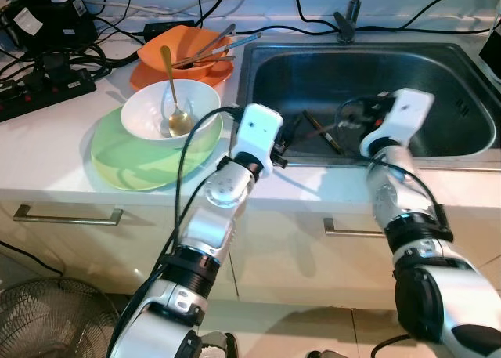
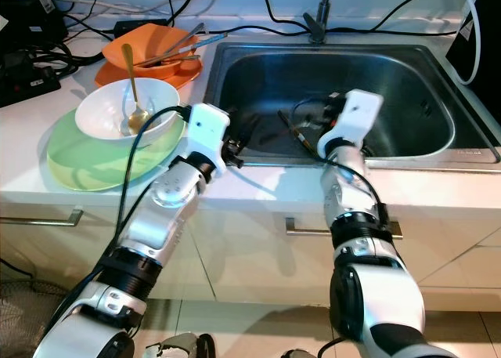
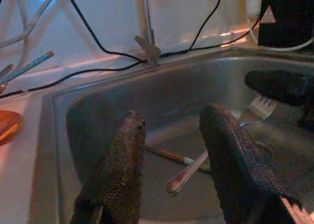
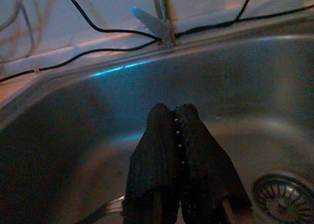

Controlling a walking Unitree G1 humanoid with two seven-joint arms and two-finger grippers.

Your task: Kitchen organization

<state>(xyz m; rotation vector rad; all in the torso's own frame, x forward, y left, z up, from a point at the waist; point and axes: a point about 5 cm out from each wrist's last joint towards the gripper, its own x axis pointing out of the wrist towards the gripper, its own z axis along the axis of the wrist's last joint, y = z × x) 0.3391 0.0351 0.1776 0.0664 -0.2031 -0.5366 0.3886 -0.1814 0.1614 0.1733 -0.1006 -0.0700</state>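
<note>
fork [image 3: 216, 150]: held by the right gripper above the sink [image 1: 438, 56] floor. left gripper [image 3: 171, 136]: fingers spread, poised above the fork. right gripper [image 4: 175, 121]: fingers pressed together, holding the fork, inside the sink. step: clearing cutlery, likely. next: right gripper carries the fork away.

Sink [image 1: 438, 68]: both arms reach in over the near rim. Left gripper [image 3: 169, 140] at near-left corner, fingers spread, gap between them open. Right gripper [image 4: 176, 123] near mid-basin, fingers pressed together. On the basin floor between the two arms lies a thin stick-like utensil [image 3: 171, 155]; the fork is in the right gripper. Far half of basin and the drain [image 4: 284, 197] side unobstructed. Tap [image 1: 348, 17] stands at the far rim.

Tabletop left of sink: green plate [image 1: 117, 162] with white bowl [image 1: 145, 111] and gold spoon [image 1: 174, 99] at the near edge; orange dishes [image 1: 168, 52] with utensils behind; cables [image 1: 86, 56] at far-left corner.
</note>
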